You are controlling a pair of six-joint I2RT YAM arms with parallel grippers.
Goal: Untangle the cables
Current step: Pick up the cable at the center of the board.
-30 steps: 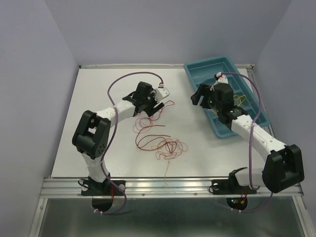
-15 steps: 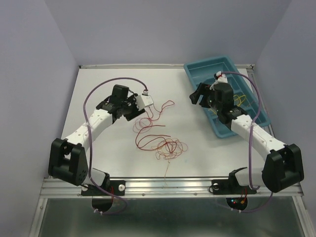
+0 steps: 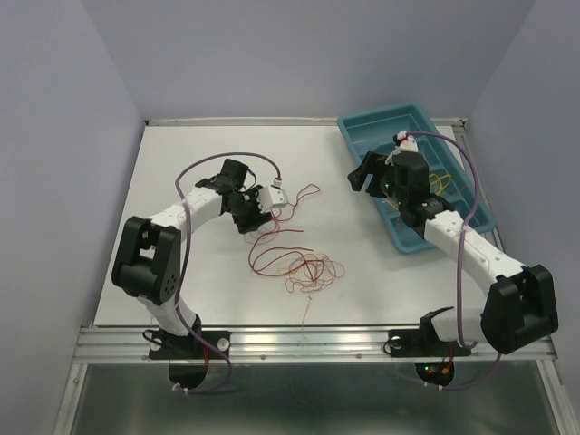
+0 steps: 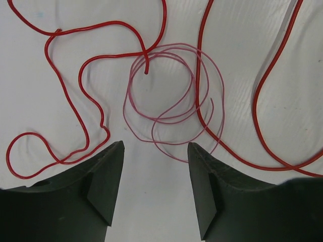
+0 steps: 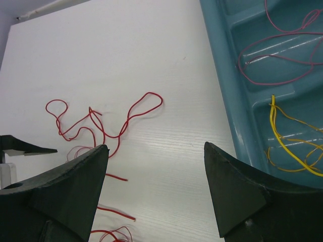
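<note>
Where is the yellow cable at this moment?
It lies inside the teal tray at the table's far right, right of the right claw in the top view, apart from the red tangle.

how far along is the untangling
Done: a pink cable and a yellow cable lie in separate compartments of the teal tray. In hand: nothing is gripped; the left gripper hangs open over a pink coil and a red cable on the table, the right gripper open, empty. Left: the red and orange tangle.
</note>
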